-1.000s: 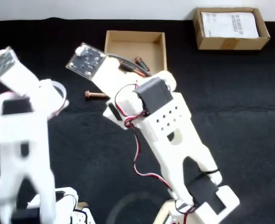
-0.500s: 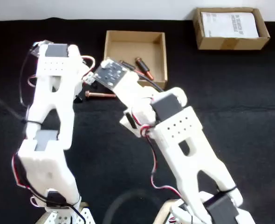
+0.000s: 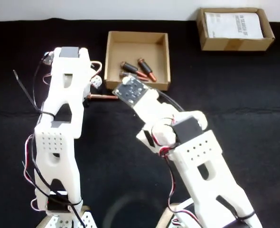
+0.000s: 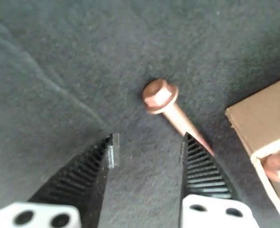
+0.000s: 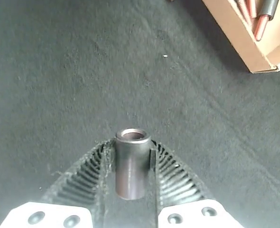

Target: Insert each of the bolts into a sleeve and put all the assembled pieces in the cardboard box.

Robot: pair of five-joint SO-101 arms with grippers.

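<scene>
The job looks well advanced but not finished. The cardboard box (image 3: 137, 47) already holds at least two assembled pieces (image 3: 147, 69). One bare bolt (image 4: 164, 100) lies on the black cloth (image 3: 254, 118) just outside the box's wall, and one sleeve (image 5: 131, 171) is off the table in the right gripper (image 5: 132, 148). What is left, as I judge it, is to join this last pair and drop it in with the others. The left gripper (image 4: 148, 148) hangs low over the cloth on an outstretched arm, wrist pitched down, jaws spread wide with nothing between them. The bolt's hex head sits just ahead of the fingertips, and its shank slants back towards one jaw's tip. The right gripper is clamped on the sleeve, whose open bore points forward past the tips, and the box's corner lies well ahead and off to one side.
</scene>
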